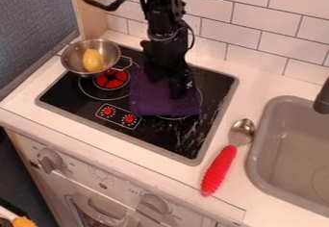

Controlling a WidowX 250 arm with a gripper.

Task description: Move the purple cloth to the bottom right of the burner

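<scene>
The black gripper hangs down over the stovetop, right above the upper part of the purple cloth, and hides some of it. Spread over the middle and right of the black burner surface, the cloth lies roughly square, its lower edge near the red knobs. Whether the gripper touches or holds the cloth I cannot tell.
A metal bowl with a yellow object stands at the stove's upper left. A spoon with a red handle lies between the stove and the grey sink. The tiled wall is behind.
</scene>
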